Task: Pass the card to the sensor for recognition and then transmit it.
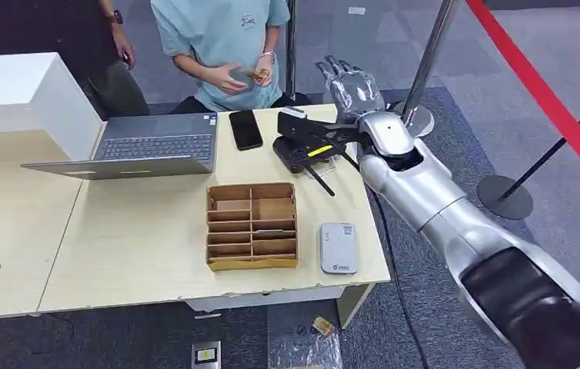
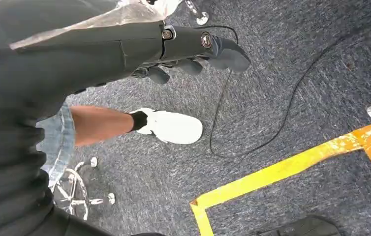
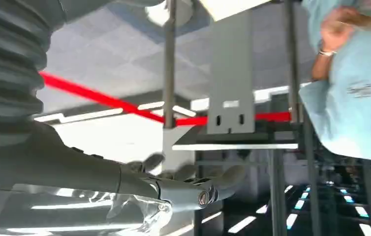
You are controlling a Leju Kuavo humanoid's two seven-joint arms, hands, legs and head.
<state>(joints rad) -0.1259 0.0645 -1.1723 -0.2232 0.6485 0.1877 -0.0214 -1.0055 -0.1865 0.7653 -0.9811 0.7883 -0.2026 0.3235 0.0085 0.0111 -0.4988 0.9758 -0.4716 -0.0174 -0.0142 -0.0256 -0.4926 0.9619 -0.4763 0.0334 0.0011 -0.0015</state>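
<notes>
Light wooden table on grey carpet, red barrier tape off to the right. Card looks to be with the person in the light blue shirt across the table, pinched between their hands, small and partly hidden so can't fully confirm; no card in either robot hand. Right hand raised past the far table edge, palm toward the person, fingers spread wide, holding nothing. Grey card reader lies flat at the near right corner, just beside the cardboard divider box. Black phone and a black device with a yellow stripe sit near the raised wrist, laptop further left. Left hand hangs over the floor, fingers open and nearly straight, nothing in it. Step judged: receiving the card. Do it well: hold the palm steady, close only once the card sits between thumb and fingers, grip one end so the face clears for the reader, avoid the black device on the way down.
</notes>
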